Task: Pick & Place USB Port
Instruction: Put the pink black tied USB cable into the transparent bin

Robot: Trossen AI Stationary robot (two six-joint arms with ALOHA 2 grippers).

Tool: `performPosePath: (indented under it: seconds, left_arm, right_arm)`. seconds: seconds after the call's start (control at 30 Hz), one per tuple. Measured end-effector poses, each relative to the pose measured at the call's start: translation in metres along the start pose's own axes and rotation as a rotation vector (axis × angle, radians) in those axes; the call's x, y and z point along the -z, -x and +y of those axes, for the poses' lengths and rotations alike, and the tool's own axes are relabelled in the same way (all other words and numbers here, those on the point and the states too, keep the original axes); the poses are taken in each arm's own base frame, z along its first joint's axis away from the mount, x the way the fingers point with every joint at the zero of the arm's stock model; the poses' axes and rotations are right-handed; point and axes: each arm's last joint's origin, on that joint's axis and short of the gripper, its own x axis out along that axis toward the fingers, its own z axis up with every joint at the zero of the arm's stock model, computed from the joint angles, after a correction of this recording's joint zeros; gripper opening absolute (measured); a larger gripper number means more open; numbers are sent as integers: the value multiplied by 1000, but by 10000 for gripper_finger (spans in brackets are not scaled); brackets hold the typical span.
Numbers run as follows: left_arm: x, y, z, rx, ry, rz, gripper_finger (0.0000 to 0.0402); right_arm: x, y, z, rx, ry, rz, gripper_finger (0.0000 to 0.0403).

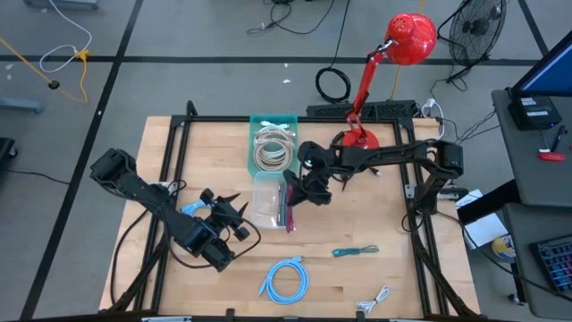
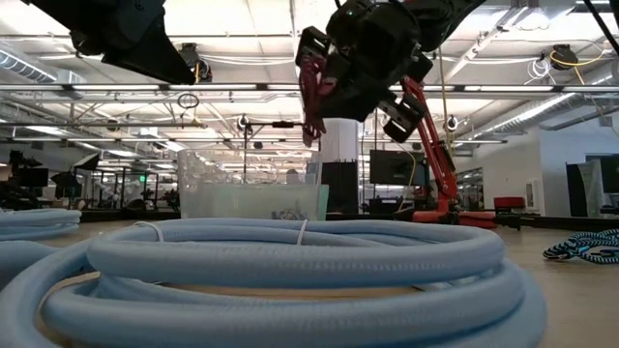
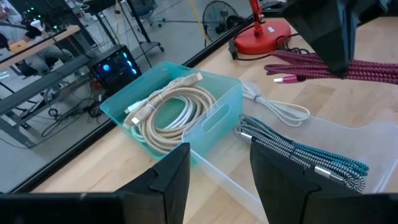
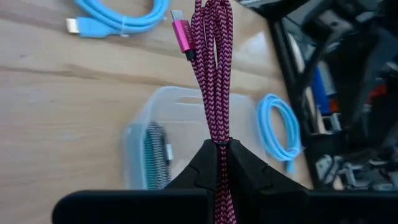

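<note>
Above the clear bin (image 1: 265, 199) at mid-surface, the right gripper (image 1: 298, 190) clenches a magenta braided USB cable (image 4: 213, 74), bundle hanging lengthwise from its fingers, plug outermost; left gripper (image 1: 234, 217) waits alongside, fingers parted; no lettering readable

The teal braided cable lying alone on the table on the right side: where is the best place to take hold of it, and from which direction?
Grip the teal braided cable at the middle of its bundle, coming straight down from above. It lies flat on the table as a narrow folded bundle, so the claw should probably close across its short width. The space around it looks free.
</note>
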Motion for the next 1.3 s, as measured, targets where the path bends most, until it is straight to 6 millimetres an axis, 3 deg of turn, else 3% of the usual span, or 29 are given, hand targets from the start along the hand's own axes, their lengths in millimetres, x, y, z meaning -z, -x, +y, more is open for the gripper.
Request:
performPosePath:
  seconds: [0.2, 0.43, 0.87, 1.3]
  left_arm:
    - [0, 0, 0, 3, 2, 6, 172]
    - [1, 0, 0, 5, -3, 11, 172]
    - [29, -9, 8, -20, 15, 43, 172]
    - [29, -9, 8, -20, 13, 39, 172]
  right_arm:
    - [8, 5, -8, 22, -33, 15, 9]
    - [29, -21, -19, -49, -87, 28, 9]
    - [49, -22, -13, -110, -148, 52, 8]
    - [64, -37, -3, -133, -181, 53, 8]
